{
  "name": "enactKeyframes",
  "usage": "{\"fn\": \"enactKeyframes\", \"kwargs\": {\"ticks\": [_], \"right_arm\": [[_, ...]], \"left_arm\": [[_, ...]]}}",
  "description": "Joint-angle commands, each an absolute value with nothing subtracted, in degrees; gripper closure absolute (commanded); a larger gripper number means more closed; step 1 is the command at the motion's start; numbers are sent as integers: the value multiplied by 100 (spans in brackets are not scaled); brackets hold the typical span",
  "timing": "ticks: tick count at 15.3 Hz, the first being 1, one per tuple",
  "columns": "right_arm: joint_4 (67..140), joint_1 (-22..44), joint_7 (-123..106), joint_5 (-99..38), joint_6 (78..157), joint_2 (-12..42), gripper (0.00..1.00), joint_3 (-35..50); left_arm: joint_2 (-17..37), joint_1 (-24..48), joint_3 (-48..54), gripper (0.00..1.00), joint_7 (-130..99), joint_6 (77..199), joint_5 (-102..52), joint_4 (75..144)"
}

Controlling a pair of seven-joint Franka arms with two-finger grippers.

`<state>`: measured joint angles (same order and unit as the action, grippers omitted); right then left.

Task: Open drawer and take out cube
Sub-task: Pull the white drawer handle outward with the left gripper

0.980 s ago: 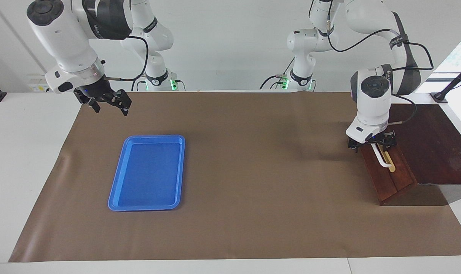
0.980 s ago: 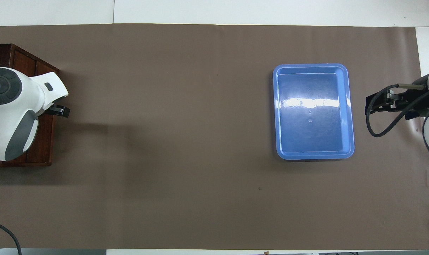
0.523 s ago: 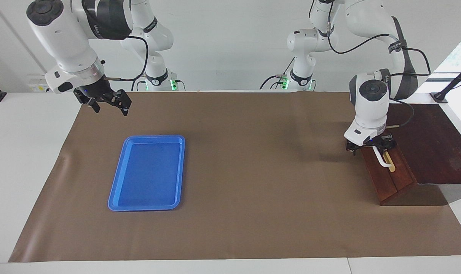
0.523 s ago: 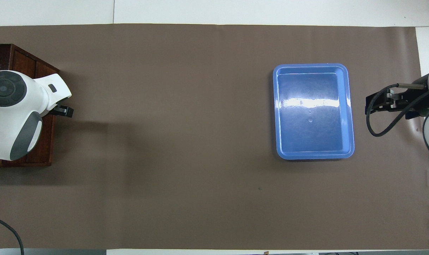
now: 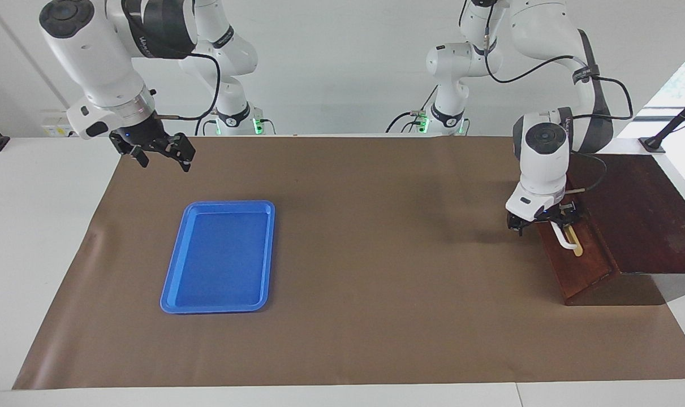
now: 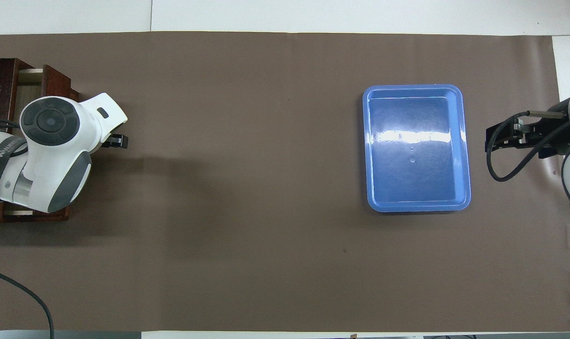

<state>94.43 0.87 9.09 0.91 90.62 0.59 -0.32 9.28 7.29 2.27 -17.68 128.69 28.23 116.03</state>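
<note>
**A:** What can't you make out?

**B:** The cube. The left arm's white wrist covers most of the dark reddish-brown wooden drawer [image 6: 59, 82] from overhead. Only a thin strip of pale wood interior [image 6: 28, 70] shows. The dark wooden cabinet [image 5: 642, 215] that houses it is cut off by the frame at the table edge at the left arm's end.

**A:** And the left gripper [image 5: 546, 219]?

**B:** It is down at the end of the white bar handle [image 5: 565, 237] nearer the robots. Its fingers are spread wide to either side of the bar rather than pinched on it. From overhead only one black finger [image 6: 116, 141] pokes out.

**A:** What has changed since a second ago?

**B:** The drawer front has slid out from the cabinet toward the middle of the table, and the left gripper has moved with it. The pale strip wasn't visible before. The right gripper [image 5: 166, 163] hasn't moved. It waits over the edge of the matte brown paper mat [image 5: 376, 254] at the right arm's end, fingers wide and empty.

**A:** Anything else?

**B:** A flat, glossy blue plastic tray [image 5: 218, 257], rectangular with rounded corners and a raised rim. It lies on the mat toward the right arm's end and has not moved either.
</note>
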Motion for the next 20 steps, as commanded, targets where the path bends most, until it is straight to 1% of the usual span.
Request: {"fn": "enactKeyframes", "kwargs": {"ticks": [1, 8, 17, 18, 20], "right_arm": [[9571, 18, 1002, 158, 9053, -70, 0, 35], [9571, 18, 1002, 158, 9053, -70, 0, 35], [9571, 18, 993, 158, 9053, -70, 0, 35], [9571, 18, 1002, 158, 9053, -70, 0, 35], [9571, 18, 1002, 158, 9053, -70, 0, 35]], "left_arm": [[967, 1133, 185, 0, -2092, 12885, 2384, 11470], [984, 1546, 185, 0, -2548, 12797, 2250, 11461], [984, 1696, 193, 0, -2777, 12797, 2092, 11452], [984, 1696, 185, 0, -2777, 12745, 2083, 11409], [1063, 1670, 185, 0, -2769, 12290, 2074, 10998]]}}
